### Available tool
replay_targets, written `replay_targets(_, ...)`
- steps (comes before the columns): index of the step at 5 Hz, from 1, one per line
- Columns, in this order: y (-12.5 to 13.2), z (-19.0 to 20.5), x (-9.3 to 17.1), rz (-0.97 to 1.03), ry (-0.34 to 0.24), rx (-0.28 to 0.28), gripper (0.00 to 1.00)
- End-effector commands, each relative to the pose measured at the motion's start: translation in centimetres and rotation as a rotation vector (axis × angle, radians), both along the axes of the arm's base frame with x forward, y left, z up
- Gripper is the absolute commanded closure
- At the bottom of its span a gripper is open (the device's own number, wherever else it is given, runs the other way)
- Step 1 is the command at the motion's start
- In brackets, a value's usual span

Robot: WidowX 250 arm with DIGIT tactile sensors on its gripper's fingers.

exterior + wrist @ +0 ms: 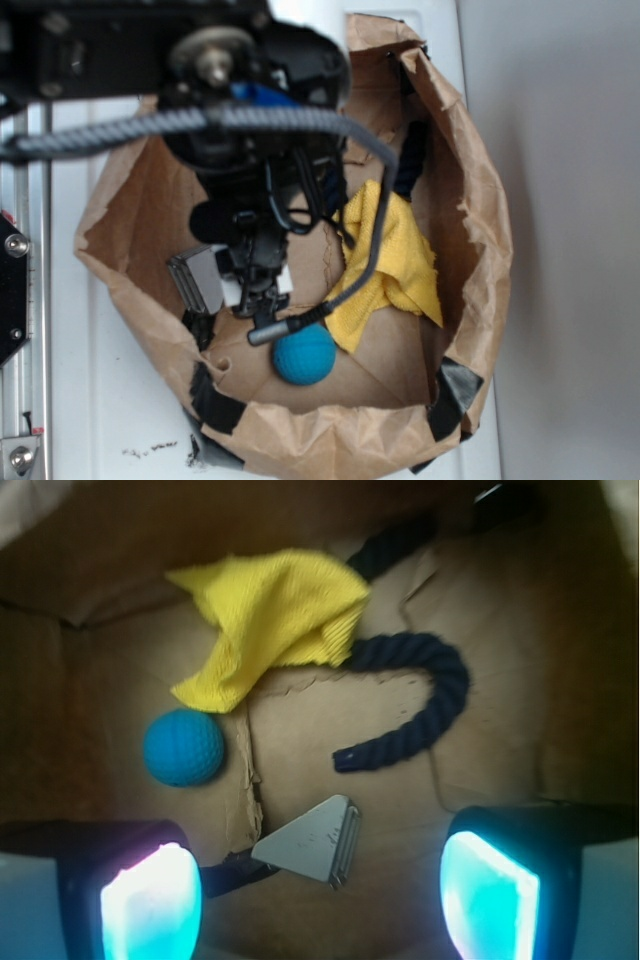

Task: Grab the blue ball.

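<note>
Presently, the small teal-blue dimpled round ball (pixel 183 746) lies loose on the brown paper bag's (pixel 480 210) floor beside the yellow ribbed cloth (pixel 270 620); probably light, grippy, best pinched across its middle; hand (pixel 320 895) wide open, empty.

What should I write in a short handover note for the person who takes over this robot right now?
Gripper: open, empty, inside the paper bag above its floor.
Blue ball: on the bag floor, off to one side of the open fingers, not between them, just below the yellow cloth.
Dark rope and a grey metal piece also lie there.
Done: arm is over the bag.
Left: centre on the ball, descend, close, lift.
</note>
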State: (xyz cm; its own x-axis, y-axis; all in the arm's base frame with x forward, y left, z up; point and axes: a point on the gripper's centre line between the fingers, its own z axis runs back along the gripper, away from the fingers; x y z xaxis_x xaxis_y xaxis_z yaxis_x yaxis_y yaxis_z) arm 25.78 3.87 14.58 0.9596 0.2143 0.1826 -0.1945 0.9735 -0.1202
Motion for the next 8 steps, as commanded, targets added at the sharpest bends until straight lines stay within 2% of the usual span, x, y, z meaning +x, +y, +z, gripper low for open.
replay_targets(1,-5.4,-2.9,1.3,-0.12,-0.05,0.056,0.0)
replay_targets(3,-9.1,-3.5,0.7,-0.223,-0.055,-0.065,0.0)
replay_targets(4,-8.9,-2.9,1.0,-0.2,-0.044,-0.026,0.0)
replay_targets(7,-8.9,-2.9,1.0,-0.2,-0.044,-0.026,0.0)
replay_targets(8,-8.9,-3.3,-0.9,-0.228,-0.074,-0.03,0.0)
